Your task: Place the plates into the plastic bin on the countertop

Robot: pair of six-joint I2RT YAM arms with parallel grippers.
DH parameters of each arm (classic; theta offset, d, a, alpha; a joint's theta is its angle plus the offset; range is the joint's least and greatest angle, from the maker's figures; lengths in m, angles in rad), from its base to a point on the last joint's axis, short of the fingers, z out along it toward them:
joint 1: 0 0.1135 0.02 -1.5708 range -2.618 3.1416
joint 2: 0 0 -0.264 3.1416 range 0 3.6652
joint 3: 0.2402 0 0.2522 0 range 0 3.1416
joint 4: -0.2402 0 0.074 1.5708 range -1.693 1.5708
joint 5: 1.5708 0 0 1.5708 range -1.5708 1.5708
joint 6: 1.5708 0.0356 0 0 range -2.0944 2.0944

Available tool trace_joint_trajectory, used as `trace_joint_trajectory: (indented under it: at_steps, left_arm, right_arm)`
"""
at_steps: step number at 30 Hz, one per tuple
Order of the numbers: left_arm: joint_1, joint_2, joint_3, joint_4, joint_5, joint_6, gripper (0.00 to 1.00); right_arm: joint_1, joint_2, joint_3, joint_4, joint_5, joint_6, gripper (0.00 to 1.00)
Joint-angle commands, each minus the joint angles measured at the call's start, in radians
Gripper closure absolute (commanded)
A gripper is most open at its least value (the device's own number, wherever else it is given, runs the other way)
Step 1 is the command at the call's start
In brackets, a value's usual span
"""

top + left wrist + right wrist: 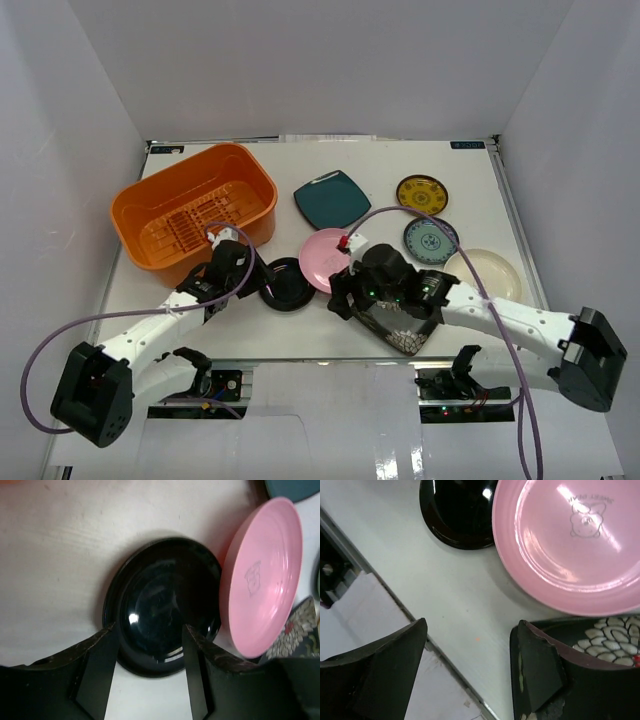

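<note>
The black plate lies on the white countertop, touching the pink plate. My left gripper is open, its fingers astride the black plate's near rim, not closed on it. My right gripper is open over bare countertop, one finger at the edge of the dark flowered square plate. The pink plate lies just beyond it. The orange bin stands at the back left, with no plates in it. The teal, yellow, blue-patterned and cream plates lie on the countertop.
White walls enclose the countertop on three sides. The near table edge with a metal strip runs just under my right gripper. Purple cables loop off both arms. The pink plate lies to the right of my left fingers.
</note>
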Motion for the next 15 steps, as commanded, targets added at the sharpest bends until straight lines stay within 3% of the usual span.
trace_joint_trajectory:
  at_steps: [1,7,11,15]
  left_arm:
    - [-0.022,0.102,-0.038,0.006,-0.049,-0.100,0.37]
    - [-0.060,0.156,-0.070,0.003,-0.117,-0.109,0.53]
    - [-0.102,0.033,-0.129,-0.063,-0.183,-0.160,0.52]
    - [-0.144,-0.143,-0.162,-0.126,-0.207,-0.189,0.43]
  right_arm:
    - [0.058,0.126,0.102,0.046,0.166,-0.165,0.20]
    - [0.060,0.257,0.146,0.097,0.131,-0.279,0.21]
    - [0.061,0.340,0.179,0.116,0.101,-0.314,0.21]
    - [0.061,0.380,0.193,0.120,0.120,-0.329,0.21]
